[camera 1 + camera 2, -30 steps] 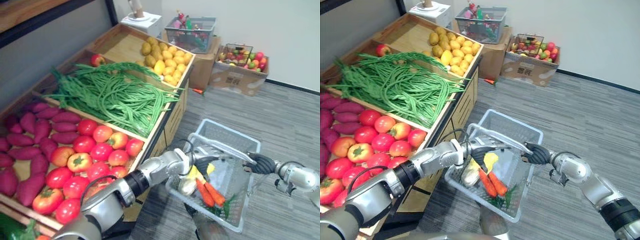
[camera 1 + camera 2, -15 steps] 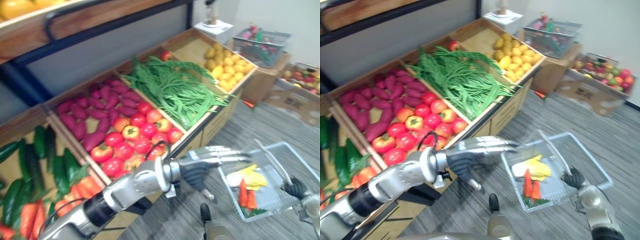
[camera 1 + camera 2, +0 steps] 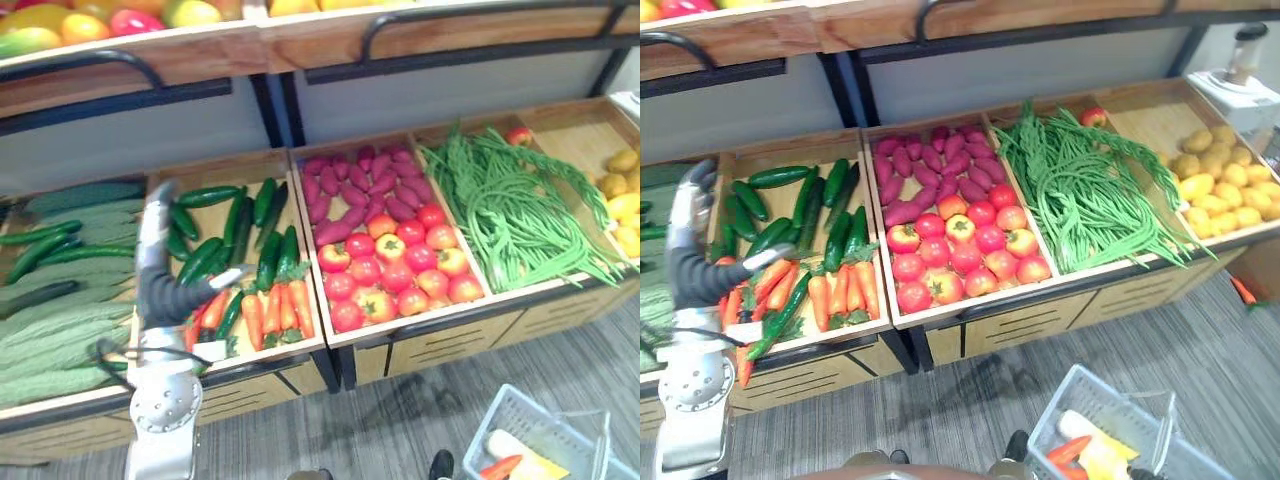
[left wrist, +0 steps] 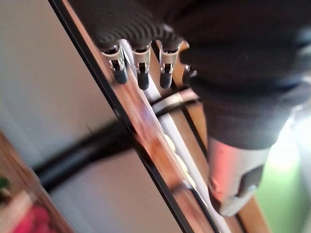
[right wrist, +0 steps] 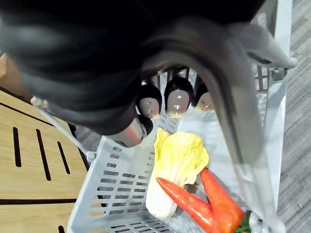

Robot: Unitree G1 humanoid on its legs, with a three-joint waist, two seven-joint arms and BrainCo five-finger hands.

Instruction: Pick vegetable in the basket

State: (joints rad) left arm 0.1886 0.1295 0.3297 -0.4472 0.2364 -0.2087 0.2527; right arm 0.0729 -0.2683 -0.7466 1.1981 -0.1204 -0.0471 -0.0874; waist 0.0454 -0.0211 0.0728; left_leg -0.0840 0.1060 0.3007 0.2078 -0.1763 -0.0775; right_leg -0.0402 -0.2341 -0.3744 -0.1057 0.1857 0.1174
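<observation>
My left hand (image 3: 163, 292) is raised in front of the bin of carrots (image 3: 272, 306) and cucumbers (image 3: 240, 225), fingers straight, thumb spread, holding nothing. In the left wrist view its fingers (image 4: 141, 68) are also straight and bare. The grey plastic basket (image 3: 520, 402) hangs low at the right. My right hand (image 5: 177, 99) is curled round the basket's handle (image 5: 228, 87). Inside the basket (image 5: 112, 194) lie a pale cabbage (image 5: 177, 155) and two carrots (image 5: 214, 204).
The wooden stand holds bins side by side: bitter gourds (image 3: 50, 330), then the carrots and cucumbers, tomatoes (image 3: 395, 270) with sweet potatoes (image 3: 360, 190), green beans (image 3: 510, 200), and yellow produce (image 3: 625, 190). An upper shelf carries fruit (image 3: 120, 20). Grey floor lies in front.
The whole view has swung left along the stand. My left hand has left the basket and risen before the carrot bin. The basket now sits in the lower right corner.
</observation>
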